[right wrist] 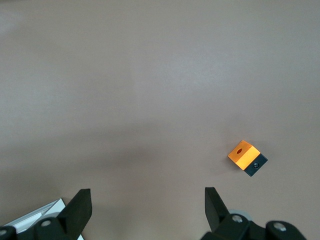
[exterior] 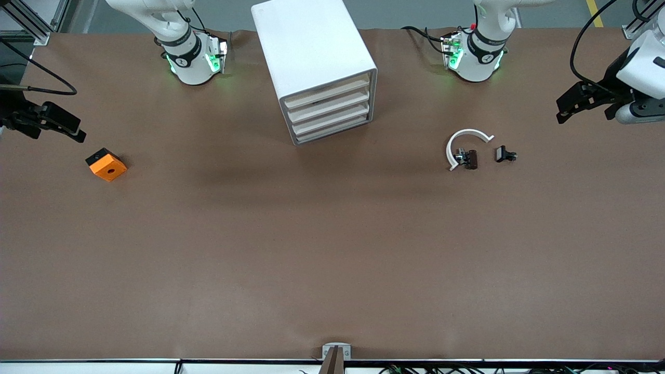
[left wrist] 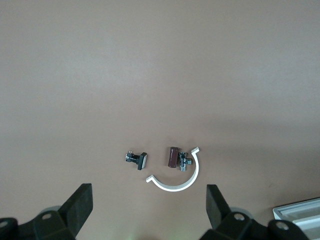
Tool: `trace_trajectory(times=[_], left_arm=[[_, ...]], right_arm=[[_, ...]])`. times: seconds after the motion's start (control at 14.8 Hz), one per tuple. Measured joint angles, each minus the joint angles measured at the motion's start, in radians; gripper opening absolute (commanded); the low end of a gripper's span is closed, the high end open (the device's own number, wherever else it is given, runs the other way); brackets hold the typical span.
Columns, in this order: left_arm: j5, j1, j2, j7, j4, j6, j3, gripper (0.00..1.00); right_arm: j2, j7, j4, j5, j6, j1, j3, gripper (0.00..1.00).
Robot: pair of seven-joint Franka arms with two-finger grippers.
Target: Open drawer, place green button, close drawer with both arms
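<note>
Left gripper [exterior: 562, 110] released, hanging near small dark parts [exterior: 505, 154]; right gripper [exterior: 78, 134] released, near block [exterior: 106, 164]; drawer [exterior: 333, 132] shut, between both; button not discernible; risk: grasping look-alike part, pulling wrong drawer.

High front camera faces both bases; wrist cameras look down at table [exterior: 332, 249].

free: bare surface [exterior: 322, 249] before cabinet [exterior: 317, 67] drawer fronts | obstacles: orange block [exterior: 106, 164] toward right arm's end; white curved piece [exterior: 464, 145], small dark parts [exterior: 505, 154] toward left arm's end
</note>
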Motion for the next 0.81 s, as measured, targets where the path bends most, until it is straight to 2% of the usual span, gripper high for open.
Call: trace_trajectory(times=[0.81], left_arm=[[-0.001, 0.021, 0.035, 0.0, 0.046, -0.001, 0.001, 1.0]], right_arm=[[0.0, 0.0, 0.004, -0.001, 0.0, 0.0, 0.0, 1.0]])
